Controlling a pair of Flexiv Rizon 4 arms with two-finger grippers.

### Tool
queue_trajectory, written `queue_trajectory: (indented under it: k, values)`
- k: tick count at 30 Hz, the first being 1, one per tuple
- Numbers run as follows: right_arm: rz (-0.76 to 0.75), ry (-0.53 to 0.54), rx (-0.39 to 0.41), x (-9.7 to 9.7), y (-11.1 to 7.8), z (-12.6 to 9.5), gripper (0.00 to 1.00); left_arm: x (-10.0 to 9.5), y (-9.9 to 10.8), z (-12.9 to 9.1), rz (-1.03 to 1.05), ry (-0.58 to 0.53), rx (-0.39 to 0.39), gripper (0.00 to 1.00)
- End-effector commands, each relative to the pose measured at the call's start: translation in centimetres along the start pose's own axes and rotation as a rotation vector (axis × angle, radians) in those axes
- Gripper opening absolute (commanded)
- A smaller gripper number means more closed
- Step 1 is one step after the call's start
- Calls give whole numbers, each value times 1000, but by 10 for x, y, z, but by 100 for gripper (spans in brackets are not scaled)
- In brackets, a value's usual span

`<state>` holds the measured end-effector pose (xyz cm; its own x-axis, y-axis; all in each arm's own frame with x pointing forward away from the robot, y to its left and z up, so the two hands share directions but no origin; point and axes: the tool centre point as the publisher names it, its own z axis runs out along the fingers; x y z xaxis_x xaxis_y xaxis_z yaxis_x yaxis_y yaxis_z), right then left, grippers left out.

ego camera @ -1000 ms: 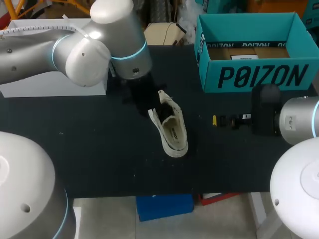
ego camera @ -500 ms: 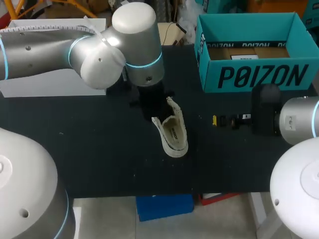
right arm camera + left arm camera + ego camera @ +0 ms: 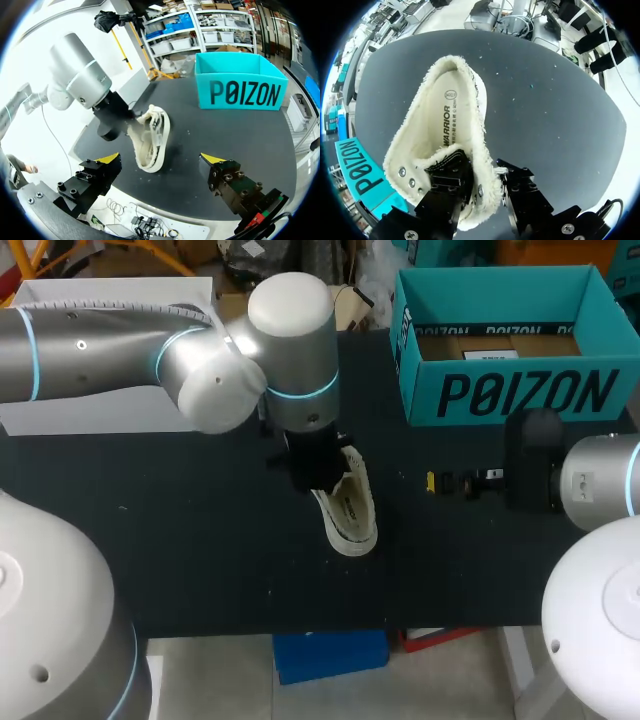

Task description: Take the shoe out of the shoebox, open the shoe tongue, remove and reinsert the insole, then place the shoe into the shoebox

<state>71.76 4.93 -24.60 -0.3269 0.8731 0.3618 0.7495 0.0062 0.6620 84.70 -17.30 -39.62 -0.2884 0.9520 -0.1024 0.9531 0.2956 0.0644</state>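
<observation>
A cream, fleece-lined shoe [image 3: 350, 508] lies on the black table, sole down, its insole [image 3: 445, 117] showing inside. My left gripper [image 3: 482, 170] is at the shoe's laced end: one black finger [image 3: 447, 180] is inside the shoe, the other [image 3: 520, 192] outside, and they are shut on the shoe's side wall. In the head view the left wrist [image 3: 300, 390] hides that gripper. The teal shoebox [image 3: 510, 390] stands open at the back right. My right gripper [image 3: 161, 159] is open and holds nothing, a short way right of the shoe [image 3: 150, 135].
A white box [image 3: 100, 410] sits at the table's left, under my left arm. The shoebox [image 3: 240, 87] shows a brown bottom with a white label. Bare black tabletop runs along the front edge and between the shoe and my right gripper [image 3: 445, 482].
My left arm has swung right and come down onto the shoe's laced end. The flap that stuck out on the shoe's left side is now hidden behind my left hand. The right arm has kept still.
</observation>
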Motion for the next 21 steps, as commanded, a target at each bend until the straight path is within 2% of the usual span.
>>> queue_trajectory:
  k: [1, 2, 3, 4, 5, 13, 18, 21]
  values:
    - [1, 2, 2, -1, 0, 0, 100, 0, 1, 9, -6, -6, -4, 31]
    - [1, 2, 2, -1, 0, 0, 100, 0, 2, 10, -7, -7, -3, 28]
    - [1, 2, 2, -1, 0, 0, 100, 0, 2, 10, -11, -10, -4, 20]
    - [1, 2, 2, -1, 0, 0, 100, -1, 3, 11, -15, -12, -5, 7]
    - [1, 2, 2, -1, 0, 0, 100, -1, 3, 12, -16, -12, -6, 0]
    - [1, 2, 2, -1, 0, 0, 100, -5, 3, -3, -20, -39, -31, 0]
    - [1, 2, 2, -1, 0, 0, 100, -6, 3, -34, -3, -51, -44, 0]
    - [1, 2, 2, -1, 0, 0, 100, -7, 7, -64, 5, -60, -74, 0]
